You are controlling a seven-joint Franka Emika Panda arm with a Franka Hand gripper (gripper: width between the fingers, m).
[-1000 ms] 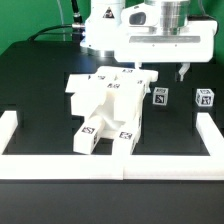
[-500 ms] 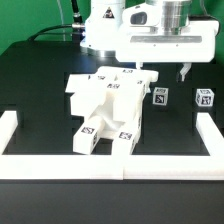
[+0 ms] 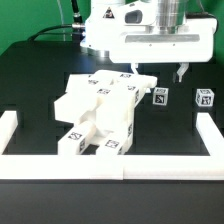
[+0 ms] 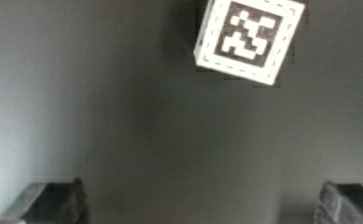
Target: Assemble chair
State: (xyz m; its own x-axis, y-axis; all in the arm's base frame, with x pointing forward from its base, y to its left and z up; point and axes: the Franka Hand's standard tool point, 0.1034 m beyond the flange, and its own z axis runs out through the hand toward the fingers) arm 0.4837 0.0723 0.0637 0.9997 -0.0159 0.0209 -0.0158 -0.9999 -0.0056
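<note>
- A black table [image 3: 35, 75] fills the scene, fenced by a low white border wall [image 3: 60, 167] along the front and sides.
- The gripper [image 3: 155, 72] hangs above the table behind the chair. Its fingers [image 4: 53, 200] are spread wide, with nothing between them.
- Judged from this, the step in hand is pushing the chair to turn and shift it. To do it well, keep the push slow and steady, and avoid tipping the chair.
- In the wrist view, only a white tagged piece [image 4: 249, 35] shows. It lies ahead of the fingers, not between them.
- The chair [image 3: 100, 112] sits mid-table, towards the exterior view's left, near the front wall. It is a part-built cluster of chunky matte white bars and a flat panel, tilted, with black-and-white tags.
- Two small blocks [image 3: 160, 96] lie loose on the exterior view's right, apart from the chair.
</note>
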